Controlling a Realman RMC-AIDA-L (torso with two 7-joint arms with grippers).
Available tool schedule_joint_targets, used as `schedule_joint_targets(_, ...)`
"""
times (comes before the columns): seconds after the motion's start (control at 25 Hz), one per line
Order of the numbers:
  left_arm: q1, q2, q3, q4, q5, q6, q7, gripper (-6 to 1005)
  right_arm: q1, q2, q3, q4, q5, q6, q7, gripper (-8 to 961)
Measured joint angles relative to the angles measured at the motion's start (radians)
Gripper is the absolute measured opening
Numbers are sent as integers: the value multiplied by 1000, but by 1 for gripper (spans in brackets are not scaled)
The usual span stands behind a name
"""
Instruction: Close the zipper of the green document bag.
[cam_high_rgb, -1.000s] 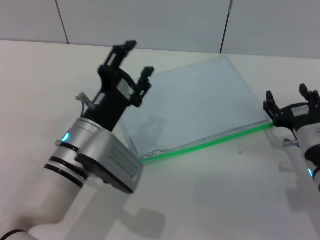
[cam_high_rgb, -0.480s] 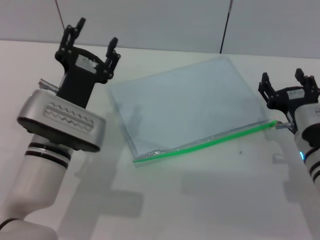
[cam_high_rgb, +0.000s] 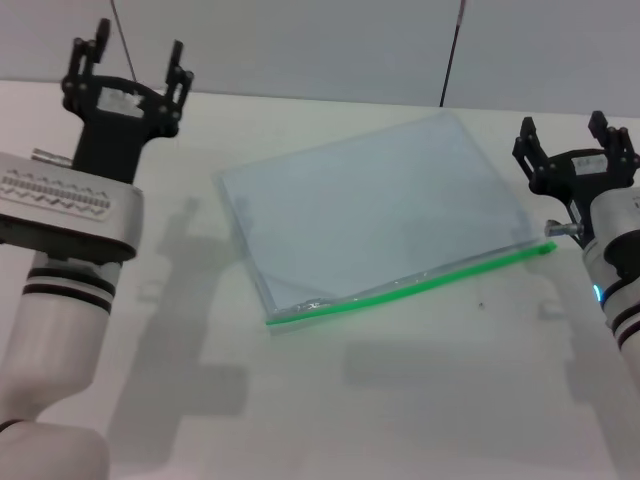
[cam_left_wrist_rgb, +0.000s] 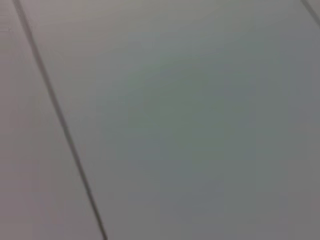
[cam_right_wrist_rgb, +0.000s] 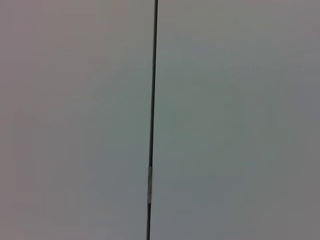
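Green document bag (cam_high_rgb: 365, 215) flat at tabletop (cam_high_rgb: 420, 390) centre, zipper (cam_high_rgb: 415, 286) along near edge. Left hand (cam_high_rgb: 125, 68) released, raised far left. Right hand (cam_high_rgb: 572, 140) released, just beyond zipper's right end.

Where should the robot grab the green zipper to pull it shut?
Probably at the zipper's far right tip, beside the right gripper, coming down from above. The green document bag lies flat, so only that thin edge strip sticks out there. I cannot make out the slider.

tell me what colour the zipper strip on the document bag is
Bright green; the zipper edges the translucent pale blue-grey document bag, clearest in the head view.
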Motion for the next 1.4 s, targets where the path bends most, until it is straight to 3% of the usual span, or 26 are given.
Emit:
schedule_joint_targets(0.44, 6, 0, -36, -46, -17, -12, -160, 733, 4, 0, 5, -1, 1, 3, 9, 808)
schedule_joint_targets(1.4, 7, -2, -25, -55, -20, -3, -165, 733, 12, 1, -2, -3, 1, 3, 9, 803)
